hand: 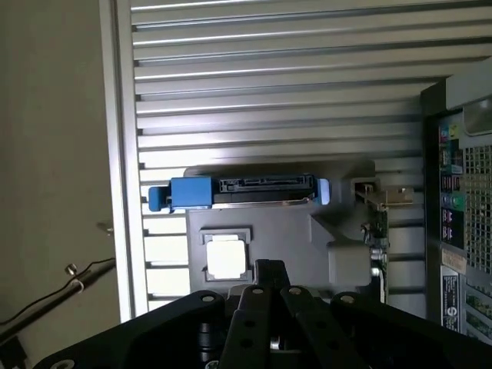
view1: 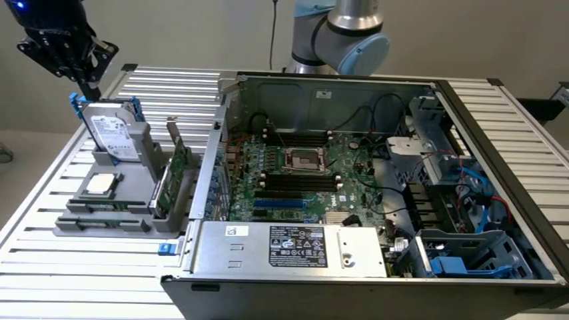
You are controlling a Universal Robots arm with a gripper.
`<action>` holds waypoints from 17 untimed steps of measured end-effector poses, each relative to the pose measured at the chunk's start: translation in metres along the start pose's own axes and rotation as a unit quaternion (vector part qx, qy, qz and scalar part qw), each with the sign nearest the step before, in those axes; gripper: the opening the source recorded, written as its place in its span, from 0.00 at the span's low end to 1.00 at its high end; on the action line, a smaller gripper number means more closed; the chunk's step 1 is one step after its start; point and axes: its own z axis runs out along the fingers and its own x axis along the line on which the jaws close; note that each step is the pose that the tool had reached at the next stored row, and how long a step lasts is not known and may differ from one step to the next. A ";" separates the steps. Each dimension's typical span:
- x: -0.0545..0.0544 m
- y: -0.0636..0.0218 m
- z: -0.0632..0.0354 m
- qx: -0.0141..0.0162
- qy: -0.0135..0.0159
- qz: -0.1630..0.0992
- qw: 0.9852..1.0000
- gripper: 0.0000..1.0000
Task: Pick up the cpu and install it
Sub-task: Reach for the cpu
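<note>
The exterior view looks down from high up at the whole table [view1: 53, 280]. The wrist view looks straight down from nearer. Both see the grey holder [hand: 300, 231] and cpu [hand: 227, 257].

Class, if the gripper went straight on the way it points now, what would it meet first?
Probably the grey holder by the cpu, in front of the upright hard drive, which appears right below the gripper in the exterior view. Depth is unclear, so it might instead reach the slatted table.

The arm [view1: 342, 37] reaches toward the exterior view's left; its black tool [view1: 90, 90] points downward, fingers [hand: 270, 270] pressed together, gripping nothing.
</note>
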 end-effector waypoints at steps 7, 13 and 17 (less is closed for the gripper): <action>0.015 -0.0012 0.0076 0.001 0.000 -0.008 1.000 0.11; 0.038 -0.0028 0.0150 0.002 0.000 -0.009 1.000 0.11; 0.049 -0.0054 0.0177 0.002 0.000 -0.010 1.000 0.11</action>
